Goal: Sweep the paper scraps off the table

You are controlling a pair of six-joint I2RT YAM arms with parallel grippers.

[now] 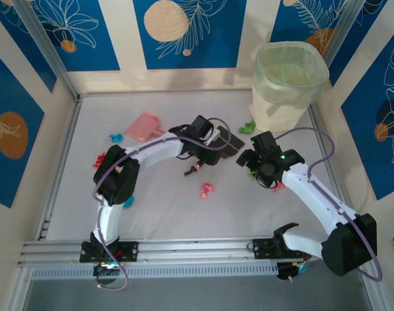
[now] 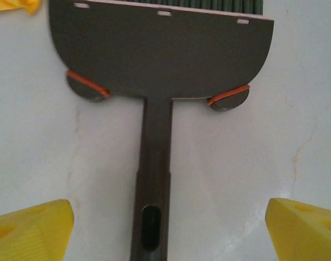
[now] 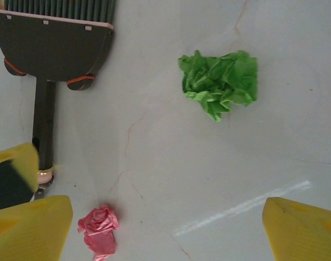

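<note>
Your L claw (image 2: 165,228) hangs wide open, one finger each side of the brush (image 2: 160,54) handle, mid worktop (image 1: 184,220): drop straight, centre it, then close. R claw (image 3: 165,231) is open too. The paper scraps (image 1: 207,189) lie scattered across the left, centre and right.

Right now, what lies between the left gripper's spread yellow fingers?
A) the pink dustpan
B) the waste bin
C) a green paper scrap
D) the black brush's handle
D: in the left wrist view the black brush lies flat on the table, its handle running between the left gripper's yellow fingers, which stand wide apart and clear of it.
</note>
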